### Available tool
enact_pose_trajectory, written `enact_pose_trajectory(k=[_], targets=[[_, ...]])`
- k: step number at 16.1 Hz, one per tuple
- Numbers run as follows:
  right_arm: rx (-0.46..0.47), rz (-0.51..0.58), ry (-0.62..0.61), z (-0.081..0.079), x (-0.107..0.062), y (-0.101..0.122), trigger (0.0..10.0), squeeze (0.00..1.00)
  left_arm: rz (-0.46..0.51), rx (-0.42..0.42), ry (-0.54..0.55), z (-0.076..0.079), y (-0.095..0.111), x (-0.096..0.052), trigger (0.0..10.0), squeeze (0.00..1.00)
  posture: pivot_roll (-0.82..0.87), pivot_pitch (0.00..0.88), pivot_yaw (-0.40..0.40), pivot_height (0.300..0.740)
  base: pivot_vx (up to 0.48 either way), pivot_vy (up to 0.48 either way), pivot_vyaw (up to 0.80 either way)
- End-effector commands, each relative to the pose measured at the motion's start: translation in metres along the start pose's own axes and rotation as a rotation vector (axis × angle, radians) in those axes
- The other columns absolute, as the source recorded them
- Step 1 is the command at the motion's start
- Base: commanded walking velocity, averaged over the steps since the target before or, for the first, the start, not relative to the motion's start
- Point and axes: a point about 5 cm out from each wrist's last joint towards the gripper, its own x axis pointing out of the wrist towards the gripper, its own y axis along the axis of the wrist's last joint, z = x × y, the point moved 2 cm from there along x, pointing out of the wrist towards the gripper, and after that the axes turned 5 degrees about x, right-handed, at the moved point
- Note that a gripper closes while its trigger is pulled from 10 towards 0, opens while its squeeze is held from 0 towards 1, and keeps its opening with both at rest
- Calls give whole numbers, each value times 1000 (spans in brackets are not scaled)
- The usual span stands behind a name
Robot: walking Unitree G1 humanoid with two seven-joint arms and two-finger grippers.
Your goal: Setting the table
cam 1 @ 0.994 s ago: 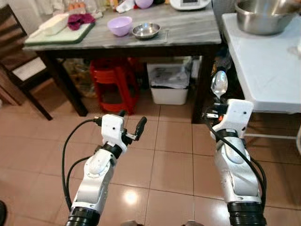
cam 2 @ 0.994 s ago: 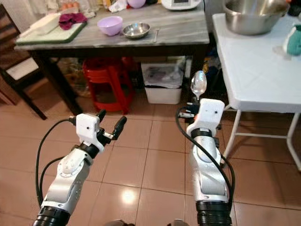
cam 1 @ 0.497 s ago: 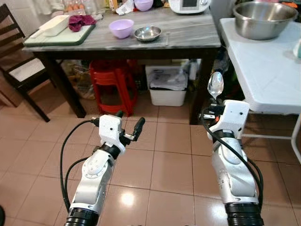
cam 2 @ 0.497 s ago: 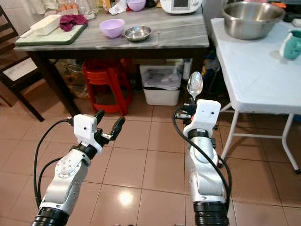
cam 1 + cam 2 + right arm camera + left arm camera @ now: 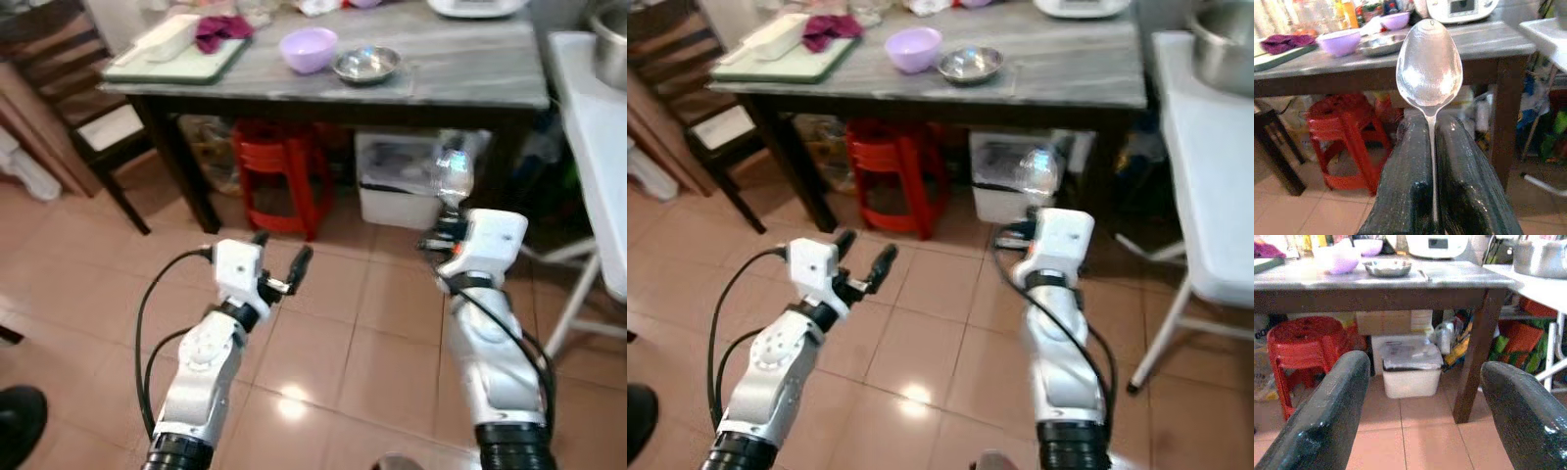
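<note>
Between right claw [image 5: 1431, 181] fingers: spoon [image 5: 1429, 68].

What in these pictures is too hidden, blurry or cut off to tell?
- Spoon: handle buried between the right pincer's fingers.
- Spoon bowl in the left eye view: motion-blurred.
- Big metal bowl: cut by the frame edge.
- White appliance: top cut off.
- Purple bowl's contents: not visible.

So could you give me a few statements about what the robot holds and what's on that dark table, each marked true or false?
1. The right gripper holds a spoon with its bowl up. True.
2. The left gripper grips a fork. False: its fingers are open with nothing between them.
3. A purple bowl sits beside a steel dish on the table. True.
4. A blue stool stands under the table. False: the stool is red.
</note>
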Motion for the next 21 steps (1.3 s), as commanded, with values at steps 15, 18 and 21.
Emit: enact_pose_trajectory(k=[15,18,21], targets=[[46,17,14,-8,2,4,10000,0,-11,8,-3,-3,-1,-1,10000,0,-116,106,108,740,383,0,-244],[44,18,19,-9,3,5,10000,0,-10,8,-6,-2,-1,-1,10000,0,-116,105,105,740,370,0,0],[38,20,20,-8,3,5,10000,0,-9,7,-7,-2,-1,-1,10000,0,-118,103,101,740,372,0,0]])
